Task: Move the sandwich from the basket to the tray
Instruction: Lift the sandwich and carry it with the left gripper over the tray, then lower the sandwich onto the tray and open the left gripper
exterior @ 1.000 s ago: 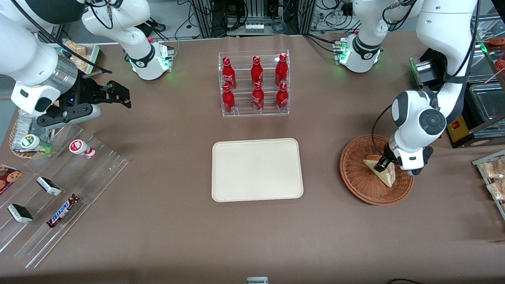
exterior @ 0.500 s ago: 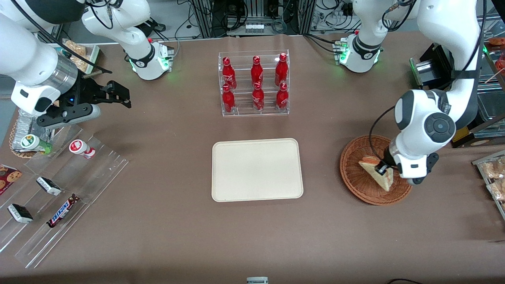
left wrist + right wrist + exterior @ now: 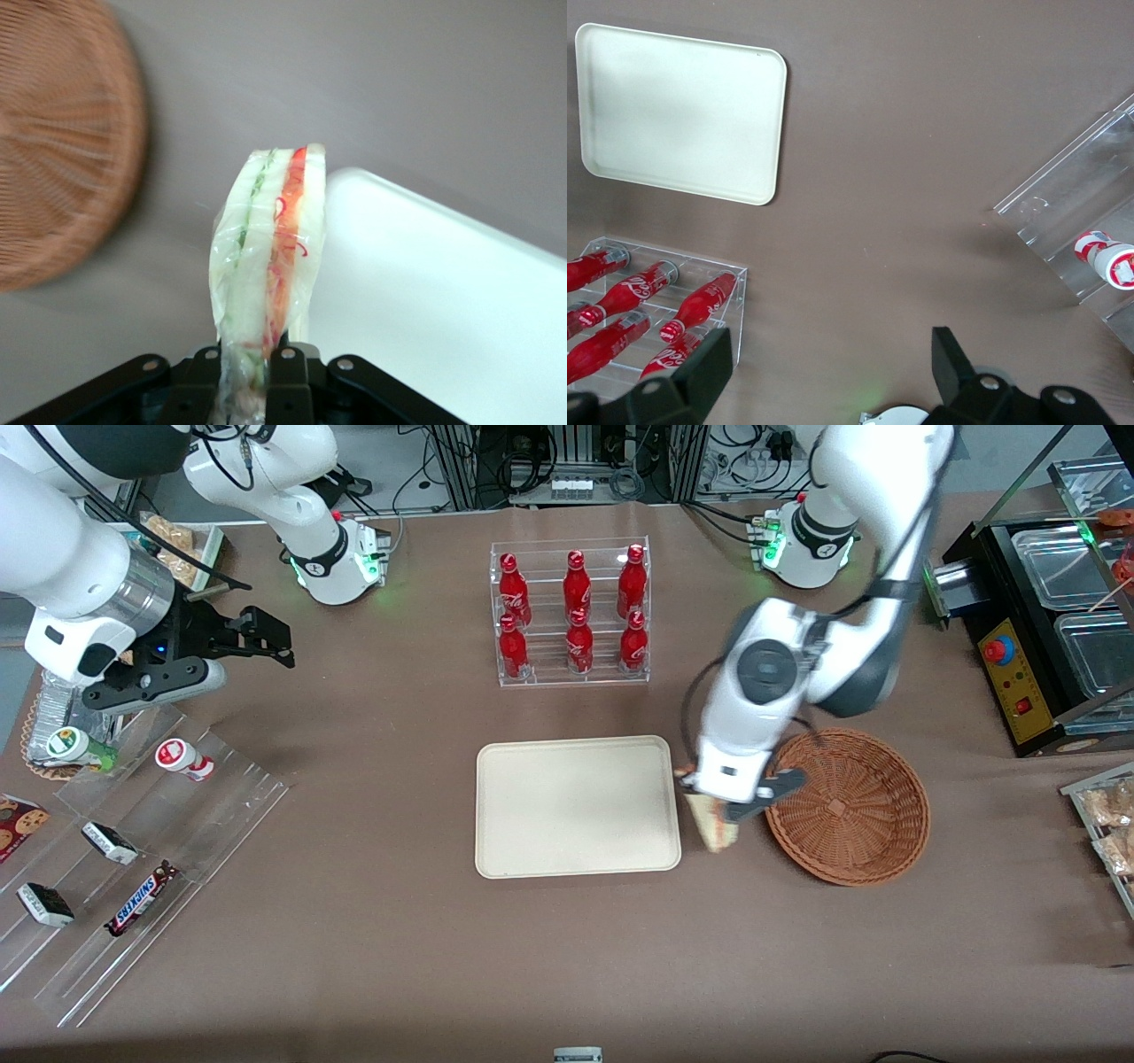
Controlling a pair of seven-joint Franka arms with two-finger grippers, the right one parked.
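Note:
My left gripper (image 3: 709,802) hangs in the air between the wicker basket (image 3: 850,815) and the cream tray (image 3: 576,806), shut on the sandwich (image 3: 711,824). The sandwich is a wrapped pale wedge that hangs just off the tray's edge nearest the basket. In the left wrist view the gripper (image 3: 251,376) pinches the sandwich (image 3: 266,257) by one end, so the green and red filling layers face the camera. The tray (image 3: 443,292) lies beside and below the wedge, and the basket (image 3: 62,133) is off to its other flank. The tray (image 3: 682,111) also shows in the right wrist view.
A clear rack of red bottles (image 3: 571,615) stands farther from the front camera than the tray. Clear stepped racks with snacks (image 3: 115,850) lie toward the parked arm's end. A black box with trays (image 3: 1045,629) and packaged pastries (image 3: 1107,824) sit at the working arm's end.
The left gripper lifted the sandwich out of the basket and carried it sideways toward the tray. The basket now holds nothing.

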